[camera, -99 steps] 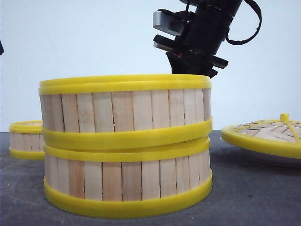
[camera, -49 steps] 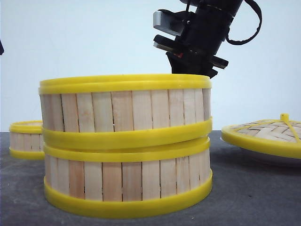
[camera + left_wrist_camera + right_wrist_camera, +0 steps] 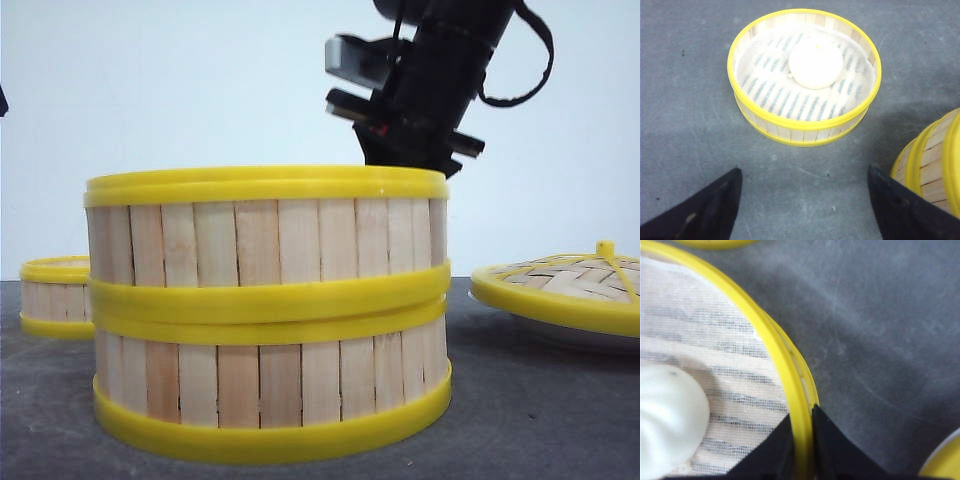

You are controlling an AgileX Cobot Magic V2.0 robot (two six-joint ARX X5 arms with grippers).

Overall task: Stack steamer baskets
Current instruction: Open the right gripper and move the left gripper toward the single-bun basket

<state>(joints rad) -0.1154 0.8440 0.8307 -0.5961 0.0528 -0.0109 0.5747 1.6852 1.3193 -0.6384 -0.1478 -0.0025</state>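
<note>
Grey matting covers the table under a plain pale wall. At centre, close to the front camera, two steamer baskets stand stacked: the top basket still tilts slightly on the bottom basket, its right side a little raised. Behind the stack's right side, the right gripper reaches down over the top basket's far edge. The right wrist view shows its two black fingers pinching that basket's yellow rim, one finger inside, one outside. A white bun lies on the cloth liner inside.

The third basket stands alone on the table at far left, well apart from the stack. The left wrist view looks down into it: another bun rests on its striped liner. The left gripper hangs above the mat beside this basket, its fingers spread wide and holding nothing.

At right, a woven lid with a yellow rim and knob rests on a white plate.
</note>
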